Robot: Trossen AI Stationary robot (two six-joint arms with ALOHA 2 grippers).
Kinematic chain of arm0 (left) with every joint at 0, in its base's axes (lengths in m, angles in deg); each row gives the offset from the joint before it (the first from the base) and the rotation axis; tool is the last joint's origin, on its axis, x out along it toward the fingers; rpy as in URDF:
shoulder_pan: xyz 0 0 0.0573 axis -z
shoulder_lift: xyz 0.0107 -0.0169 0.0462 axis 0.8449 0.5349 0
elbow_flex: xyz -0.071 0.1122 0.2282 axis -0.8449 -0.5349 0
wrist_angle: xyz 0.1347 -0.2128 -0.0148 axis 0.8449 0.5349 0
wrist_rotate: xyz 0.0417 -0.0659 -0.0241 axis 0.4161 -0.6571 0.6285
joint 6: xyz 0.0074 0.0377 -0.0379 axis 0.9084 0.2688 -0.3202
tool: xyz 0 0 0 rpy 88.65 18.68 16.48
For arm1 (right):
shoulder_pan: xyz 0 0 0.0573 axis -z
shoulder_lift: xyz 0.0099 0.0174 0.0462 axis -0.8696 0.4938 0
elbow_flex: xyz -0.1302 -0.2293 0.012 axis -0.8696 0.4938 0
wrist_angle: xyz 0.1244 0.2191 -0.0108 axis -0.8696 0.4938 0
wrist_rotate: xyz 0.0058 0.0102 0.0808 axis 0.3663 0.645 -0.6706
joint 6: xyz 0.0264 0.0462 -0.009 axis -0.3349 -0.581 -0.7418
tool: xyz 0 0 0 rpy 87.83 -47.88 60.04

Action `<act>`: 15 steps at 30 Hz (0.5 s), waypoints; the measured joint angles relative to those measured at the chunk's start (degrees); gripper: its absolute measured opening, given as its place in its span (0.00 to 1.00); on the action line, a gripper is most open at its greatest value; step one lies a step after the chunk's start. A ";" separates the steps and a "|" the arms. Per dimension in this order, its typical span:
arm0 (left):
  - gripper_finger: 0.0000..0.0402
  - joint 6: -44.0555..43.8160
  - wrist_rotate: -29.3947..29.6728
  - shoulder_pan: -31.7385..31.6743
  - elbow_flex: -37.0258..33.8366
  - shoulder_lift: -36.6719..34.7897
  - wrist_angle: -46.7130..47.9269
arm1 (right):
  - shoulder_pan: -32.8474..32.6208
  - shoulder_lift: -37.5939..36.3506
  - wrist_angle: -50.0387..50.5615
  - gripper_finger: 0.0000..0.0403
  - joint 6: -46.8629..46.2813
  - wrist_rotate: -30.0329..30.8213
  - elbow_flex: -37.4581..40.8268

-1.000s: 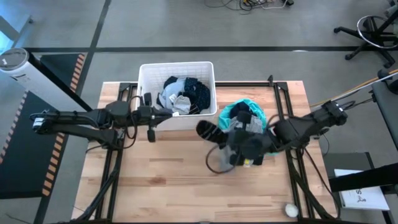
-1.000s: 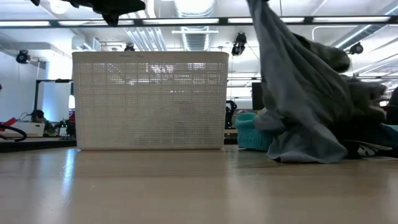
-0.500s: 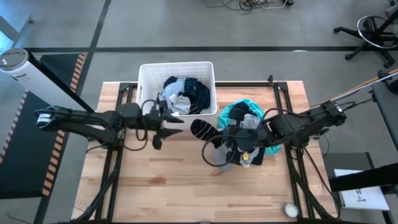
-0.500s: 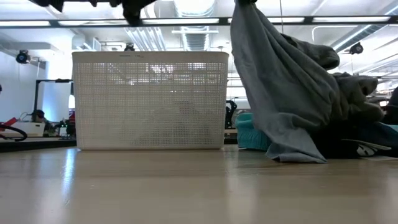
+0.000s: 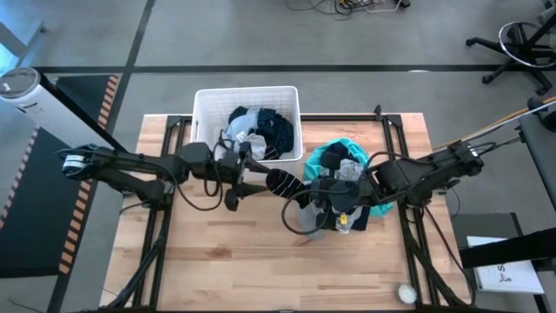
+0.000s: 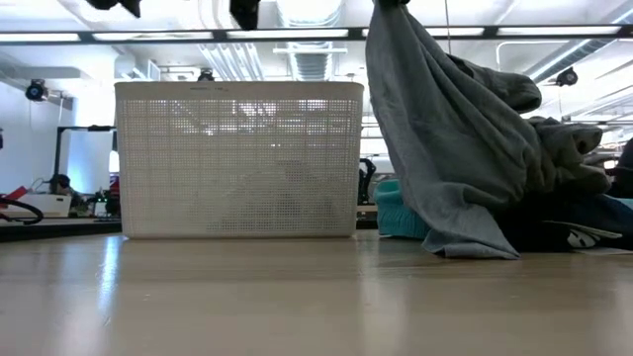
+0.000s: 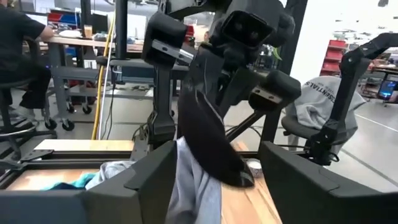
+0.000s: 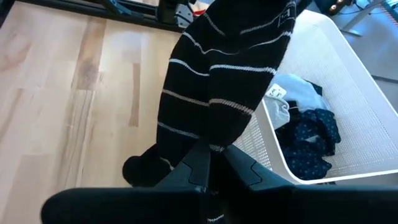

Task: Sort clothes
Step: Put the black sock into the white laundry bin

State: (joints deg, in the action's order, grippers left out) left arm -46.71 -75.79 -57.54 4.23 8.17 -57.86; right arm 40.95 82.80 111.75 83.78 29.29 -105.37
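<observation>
Wooden tabletop (image 5: 226, 252) w/ black frame rails, grey workshop floor around it.

Black garment (image 5: 285, 183), thin pale stripes, hangs clamped in right end effector (image 8: 208, 167), whose fingers are together on its edge. Long axis runs roughly along the tabletop's length, free end pointing toward the left arm; it sits near tabletop centre, just off the bin's front right corner. Grey garment (image 6: 445, 148) drapes down from the same grip in the low view, long axis near vertical, hem resting on the wood. Behind it toward the far right corner: teal garment (image 5: 337, 149) in a heap w/ dark pieces on top.

White mesh bin (image 5: 204, 109) at far edge, left of centre, holds navy dotted garment (image 5: 276, 129) plus a pale grey one (image 5: 248, 139).

Left end effector (image 5: 236, 178) in front of the bin's near wall, fingers apart, either side of the black garment's free end in its wrist view; contact can't be told.

Writing: a grey sweatshirt (image 7: 311, 102) on a chair beyond the tabletop has arched lettering, not fully legible. A seated person (image 7: 22, 56) is at a bench behind.
</observation>
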 joint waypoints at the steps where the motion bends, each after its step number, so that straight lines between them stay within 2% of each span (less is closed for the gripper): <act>1: 0.51 0.66 0.00 0.00 1.04 0.71 0.76 | 0.00 0.00 0.00 0.00 -0.02 -0.02 0.00; 5: 0.37 3.52 0.04 0.00 4.42 3.46 3.20 | 0.00 0.00 0.03 0.00 -1.61 -1.14 0.00; 10: 0.07 7.94 0.09 0.09 7.65 5.24 7.95 | -0.06 0.00 0.05 0.06 -2.64 -1.22 0.00; 11: 0.04 8.34 0.07 0.07 8.08 5.38 9.02 | -0.15 0.00 0.01 0.08 -2.64 -1.22 0.00; 15: 0.02 9.81 0.07 0.07 9.80 5.19 12.04 | -0.46 0.00 -0.02 0.19 -2.64 -1.05 0.00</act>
State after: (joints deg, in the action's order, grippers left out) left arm -36.90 -75.72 -57.48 14.03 13.36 -45.82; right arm 40.48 82.80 111.73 81.14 28.24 -105.37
